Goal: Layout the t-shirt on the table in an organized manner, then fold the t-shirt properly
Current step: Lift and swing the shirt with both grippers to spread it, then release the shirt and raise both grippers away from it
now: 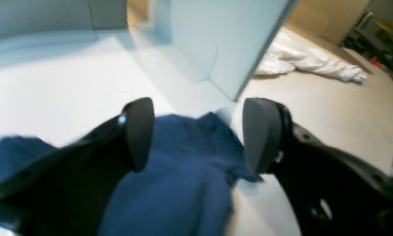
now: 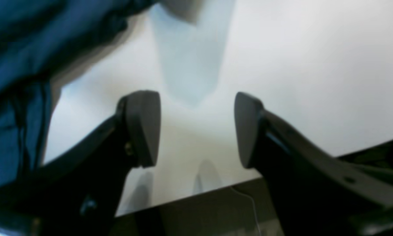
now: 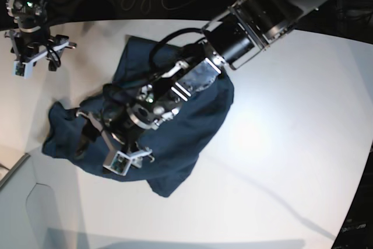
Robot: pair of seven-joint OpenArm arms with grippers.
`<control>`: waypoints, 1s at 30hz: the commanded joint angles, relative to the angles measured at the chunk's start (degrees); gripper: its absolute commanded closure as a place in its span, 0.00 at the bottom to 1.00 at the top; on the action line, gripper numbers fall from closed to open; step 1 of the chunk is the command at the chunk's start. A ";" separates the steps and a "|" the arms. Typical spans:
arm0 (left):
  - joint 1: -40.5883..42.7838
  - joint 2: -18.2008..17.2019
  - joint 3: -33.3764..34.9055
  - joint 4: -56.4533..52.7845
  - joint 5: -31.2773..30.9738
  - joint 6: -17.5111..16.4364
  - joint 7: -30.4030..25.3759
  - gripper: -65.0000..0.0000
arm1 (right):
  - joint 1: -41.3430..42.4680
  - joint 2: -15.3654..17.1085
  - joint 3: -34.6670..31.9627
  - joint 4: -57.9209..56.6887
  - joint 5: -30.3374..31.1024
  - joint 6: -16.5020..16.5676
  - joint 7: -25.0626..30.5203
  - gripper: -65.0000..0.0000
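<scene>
Mostly bare white table (image 3: 291, 144); navy t-shirt (image 3: 175, 144) rumpled.

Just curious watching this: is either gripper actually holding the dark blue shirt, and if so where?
Nothing is held. The left gripper is open above the dark navy cotton t-shirt; the right gripper is open over bare table.

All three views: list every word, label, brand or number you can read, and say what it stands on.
No readable text in any view.
t-shirt: plain navy cloth, no print or label showing.
table: bare white, no markings.
left gripper and right gripper: black pads, nothing written.
Items on the far floor in the left wrist view: too blurred to read.
</scene>
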 commanded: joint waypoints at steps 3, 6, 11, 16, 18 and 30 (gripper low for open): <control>1.00 -3.49 -1.31 5.84 -0.17 -0.75 -2.17 0.36 | 0.17 -0.10 0.16 0.88 0.47 0.48 1.41 0.45; 7.06 -9.11 -4.03 12.25 -0.25 -0.75 -2.17 0.36 | 0.61 -0.10 0.07 0.79 0.47 0.48 1.41 0.45; 20.95 -20.72 -9.05 23.95 -0.25 -0.75 -2.17 0.36 | 1.40 1.66 -1.87 1.14 0.47 0.48 1.41 0.45; 36.25 -30.04 -14.67 33.09 -0.25 -0.75 -2.17 0.36 | 1.58 4.12 -5.21 1.41 0.47 0.48 1.41 0.45; 42.41 -31.88 -18.01 35.11 -0.25 -0.75 -2.17 0.36 | 1.58 4.38 -6.96 1.41 0.47 0.48 1.41 0.44; 49.35 -26.87 -22.67 27.55 0.19 -0.84 -2.17 0.36 | 1.40 4.38 -11.27 1.06 0.47 0.48 1.41 0.44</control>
